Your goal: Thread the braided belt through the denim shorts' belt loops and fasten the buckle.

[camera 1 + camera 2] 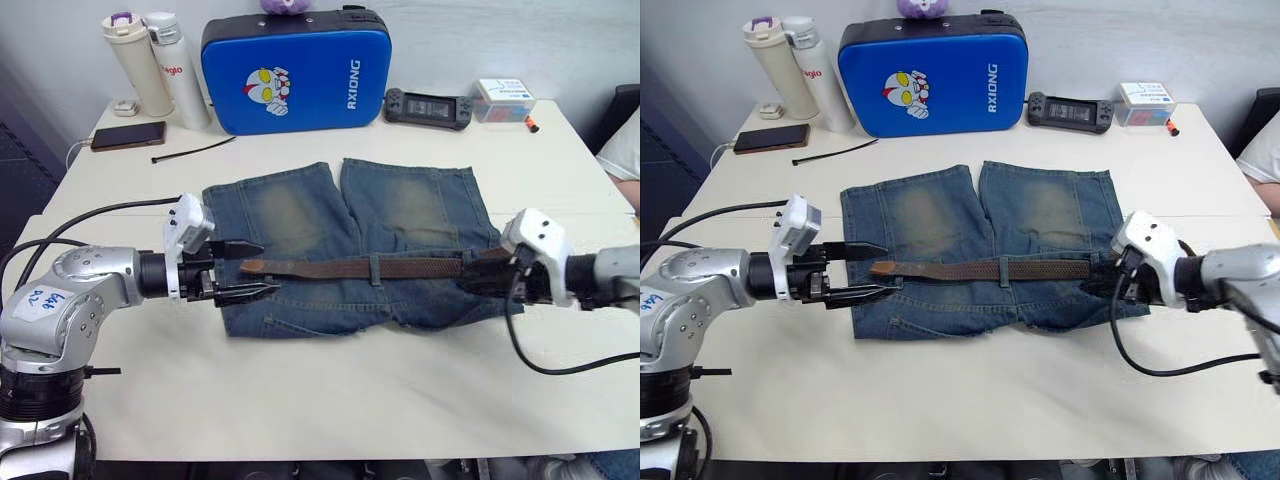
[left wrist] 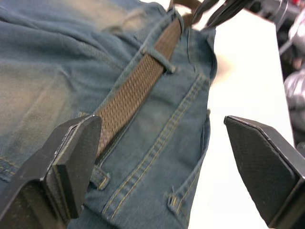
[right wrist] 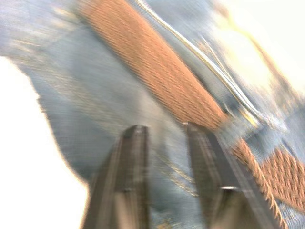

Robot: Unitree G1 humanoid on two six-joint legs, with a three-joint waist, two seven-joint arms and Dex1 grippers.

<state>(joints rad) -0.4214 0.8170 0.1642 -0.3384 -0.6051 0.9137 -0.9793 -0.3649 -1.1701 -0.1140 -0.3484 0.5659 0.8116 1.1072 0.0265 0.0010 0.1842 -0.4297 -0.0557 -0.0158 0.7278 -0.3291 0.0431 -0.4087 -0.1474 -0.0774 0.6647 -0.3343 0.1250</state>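
The denim shorts [image 1: 350, 220] lie flat on the white table [image 1: 330, 400] with the waistband nearest me. Along that waistband runs the braided belt [image 1: 330, 267], passing under a belt loop [image 1: 375, 268] near the middle. In the left wrist view the belt [image 2: 138, 83] goes under a loop [image 2: 159, 58]. My left gripper [image 1: 270, 267] is wide open, with the belt's left end lying on the shorts below it. My right gripper [image 1: 478, 272] sits at the belt's right end, its fingers [image 3: 131, 171] a narrow gap apart over denim. A thin pale strip, the waistband's edge, lies beside the belt there.
Behind the shorts stands a blue case [image 1: 295, 72]. Two bottles [image 1: 135, 60], a phone [image 1: 128, 135] and a black cable tie [image 1: 190, 152] are at the back left. A game controller [image 1: 428, 108] and a small box [image 1: 505, 98] are at the back right. A person's sleeve [image 1: 625, 150] shows at the right edge.
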